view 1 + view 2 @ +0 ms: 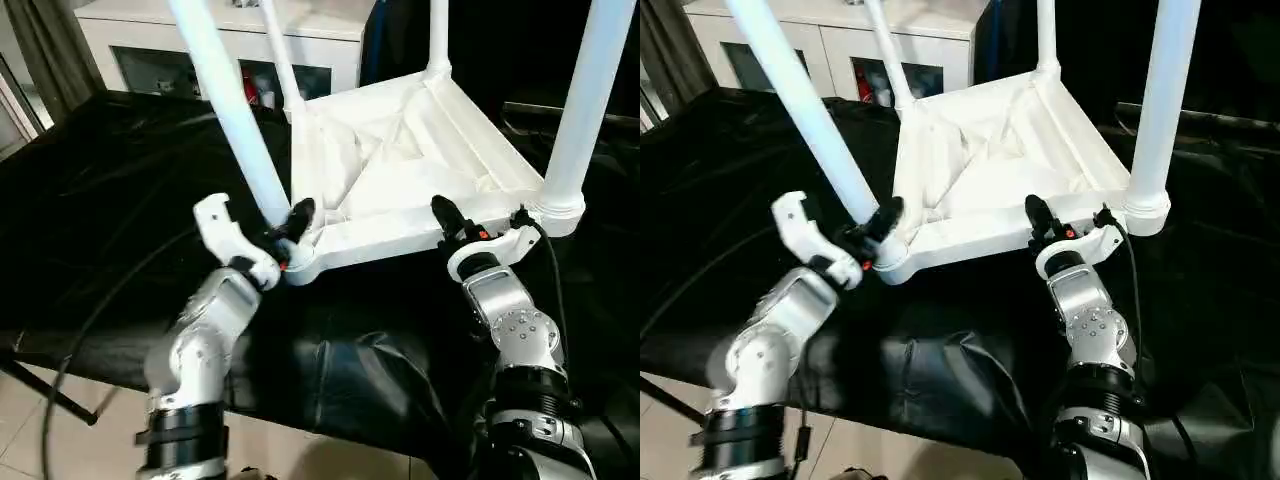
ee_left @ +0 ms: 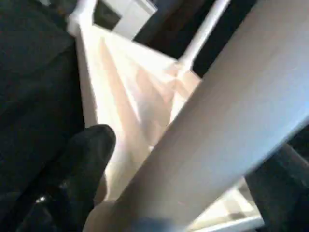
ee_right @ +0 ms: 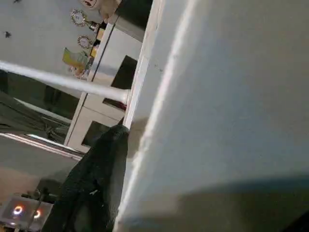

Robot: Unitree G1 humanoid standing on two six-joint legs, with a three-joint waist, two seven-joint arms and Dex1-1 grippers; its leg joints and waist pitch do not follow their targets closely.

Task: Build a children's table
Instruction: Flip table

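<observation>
The children's table (image 1: 400, 165) lies upside down on the black cloth, ribbed underside up, with four white legs standing in its corner sockets. My left gripper (image 1: 258, 220) is open at the foot of the near-left leg (image 1: 228, 95). It has one finger on either side of the tube, just above the socket (image 1: 297, 265). The left wrist view shows that leg (image 2: 217, 140) crossing between the fingers (image 2: 89, 154). My right gripper (image 1: 465, 232) is shut on the table's near rim, beside the near-right leg (image 1: 585, 100). One black finger (image 3: 96, 179) lies against the white wall.
The black-draped table (image 1: 100, 200) extends left and toward me, and its front edge drops to a tiled floor. A white cabinet with glass doors (image 1: 230, 40) stands behind. The two far legs (image 1: 283, 60) rise at the back. A cable runs by my right wrist.
</observation>
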